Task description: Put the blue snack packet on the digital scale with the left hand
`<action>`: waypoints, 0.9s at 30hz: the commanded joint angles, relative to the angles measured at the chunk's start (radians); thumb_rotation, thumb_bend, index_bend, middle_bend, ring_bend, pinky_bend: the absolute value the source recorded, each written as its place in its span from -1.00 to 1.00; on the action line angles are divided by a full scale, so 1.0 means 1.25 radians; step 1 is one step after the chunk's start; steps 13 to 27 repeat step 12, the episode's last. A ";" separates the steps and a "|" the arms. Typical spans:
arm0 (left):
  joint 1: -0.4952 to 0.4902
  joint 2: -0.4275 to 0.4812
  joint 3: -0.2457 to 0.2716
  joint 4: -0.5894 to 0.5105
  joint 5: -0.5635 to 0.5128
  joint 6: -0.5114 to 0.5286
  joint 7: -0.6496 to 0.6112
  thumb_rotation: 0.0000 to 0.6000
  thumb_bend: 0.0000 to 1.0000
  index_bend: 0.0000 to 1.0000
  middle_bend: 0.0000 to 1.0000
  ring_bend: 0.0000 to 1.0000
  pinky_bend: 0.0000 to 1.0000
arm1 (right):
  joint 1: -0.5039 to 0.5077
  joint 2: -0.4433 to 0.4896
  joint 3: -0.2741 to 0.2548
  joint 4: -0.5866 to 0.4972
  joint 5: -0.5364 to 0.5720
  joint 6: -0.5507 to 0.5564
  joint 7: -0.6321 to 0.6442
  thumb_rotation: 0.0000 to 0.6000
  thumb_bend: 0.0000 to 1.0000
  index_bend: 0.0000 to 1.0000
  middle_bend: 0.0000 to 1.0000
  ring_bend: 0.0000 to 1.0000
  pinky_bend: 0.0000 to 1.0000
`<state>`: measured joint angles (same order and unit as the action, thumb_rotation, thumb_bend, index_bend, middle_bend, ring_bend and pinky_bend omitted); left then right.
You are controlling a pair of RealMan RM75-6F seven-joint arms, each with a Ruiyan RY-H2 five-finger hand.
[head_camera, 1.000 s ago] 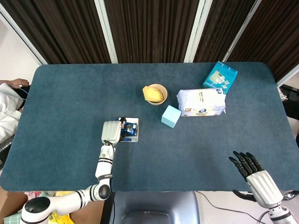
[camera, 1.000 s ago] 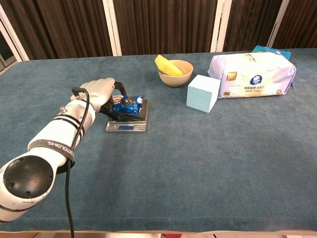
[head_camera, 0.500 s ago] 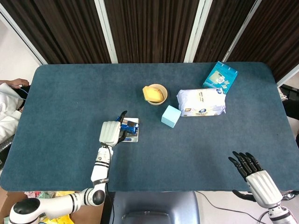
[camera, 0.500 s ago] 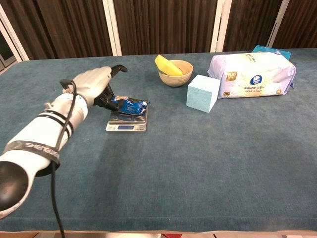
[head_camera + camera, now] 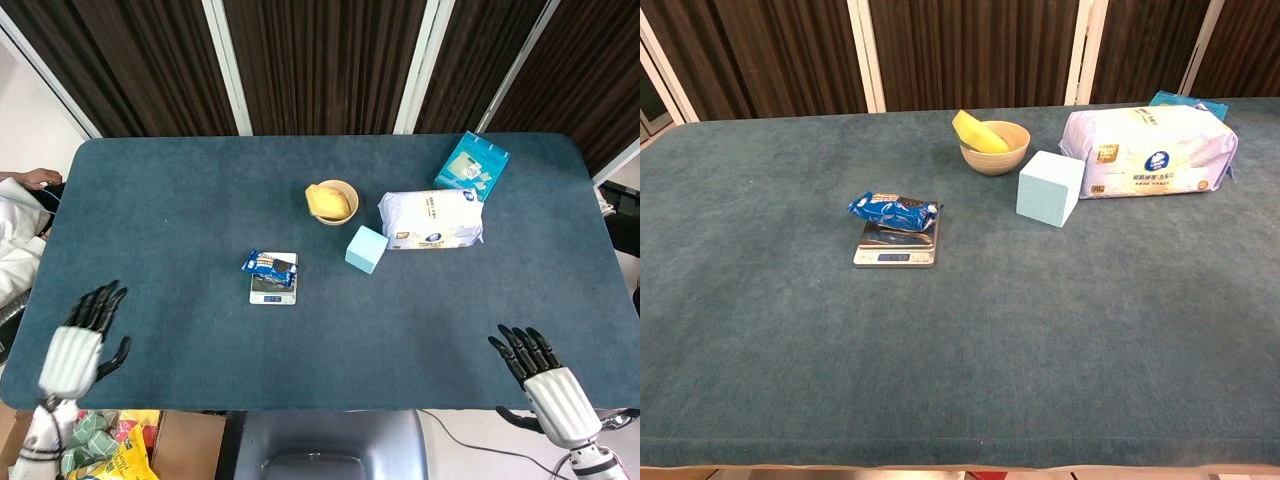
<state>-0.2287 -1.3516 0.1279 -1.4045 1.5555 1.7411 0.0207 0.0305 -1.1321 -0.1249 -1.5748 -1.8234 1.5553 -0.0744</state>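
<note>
The blue snack packet (image 5: 268, 264) (image 5: 894, 211) lies across the small silver digital scale (image 5: 273, 288) (image 5: 896, 251), overhanging its left side. No hand touches it. My left hand (image 5: 80, 340) hovers at the table's near-left edge, far from the scale, fingers spread and empty. At the near-right edge my right hand (image 5: 540, 375) also has its fingers apart and holds nothing. Neither hand shows in the chest view.
A tan bowl (image 5: 333, 201) (image 5: 994, 146) with something yellow in it stands behind the scale. A light blue block (image 5: 366, 249) (image 5: 1050, 188), a white tissue pack (image 5: 431, 219) (image 5: 1148, 152) and a teal box (image 5: 472, 165) lie at the right.
My left hand has let go of the packet and pulled back from the scale to the near-left edge. The packet stays on the scale. The right hand has barely moved.
</note>
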 commanded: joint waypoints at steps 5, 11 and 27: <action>0.097 -0.011 0.035 0.121 0.065 0.049 -0.043 1.00 -0.18 -1.00 -1.00 -1.00 -0.96 | 0.007 -0.016 0.002 0.003 -0.004 -0.019 -0.017 1.00 -0.65 -1.00 -1.00 -1.00 -1.00; 0.106 -0.004 0.020 0.108 0.080 0.041 -0.050 1.00 -0.19 -1.00 -1.00 -1.00 -0.96 | 0.005 -0.016 0.000 0.004 -0.002 -0.021 -0.022 1.00 -0.65 -1.00 -1.00 -1.00 -1.00; 0.108 0.000 0.022 0.104 0.081 0.030 -0.049 1.00 -0.19 -1.00 -1.00 -1.00 -0.96 | 0.006 -0.016 0.000 0.004 -0.003 -0.022 -0.023 1.00 -0.65 -1.00 -1.00 -1.00 -1.00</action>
